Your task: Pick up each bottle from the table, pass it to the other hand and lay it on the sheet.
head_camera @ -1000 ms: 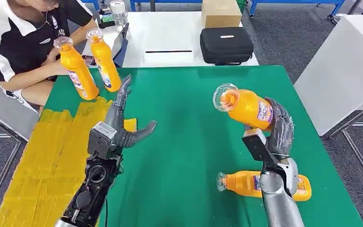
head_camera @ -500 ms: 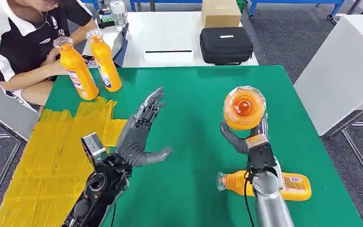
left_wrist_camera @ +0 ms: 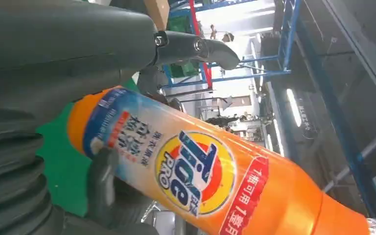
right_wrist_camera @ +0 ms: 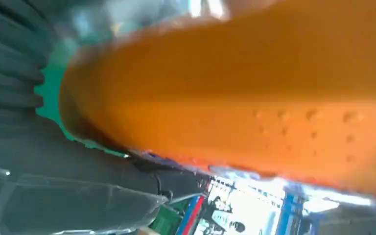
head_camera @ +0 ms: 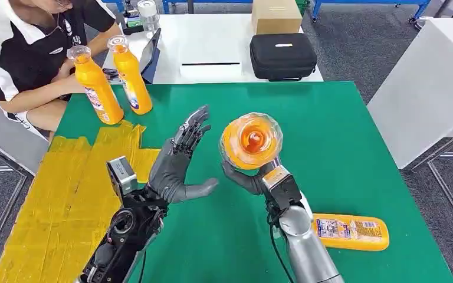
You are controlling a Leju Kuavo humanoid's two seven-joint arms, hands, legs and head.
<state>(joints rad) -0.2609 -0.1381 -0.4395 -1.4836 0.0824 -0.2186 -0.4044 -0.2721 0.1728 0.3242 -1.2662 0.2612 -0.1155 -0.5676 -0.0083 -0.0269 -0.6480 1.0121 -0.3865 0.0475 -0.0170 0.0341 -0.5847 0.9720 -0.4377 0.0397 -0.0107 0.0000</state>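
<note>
Orange plastic detergent bottle [head_camera: 251, 141] gripped mid-air by right hand [head_camera: 249, 178], cap toward camera, beside spread, empty left hand [head_camera: 178, 168]; handover pending, yellow sheet [head_camera: 53, 200] bare, 1 orange bottle [head_camera: 349, 231] lying near-right.

A black zippered case [head_camera: 282, 56] and brown cardboard box [head_camera: 275, 16] at 12 o'clock; a seated person [head_camera: 26, 56] at 10 o'clock.
</note>
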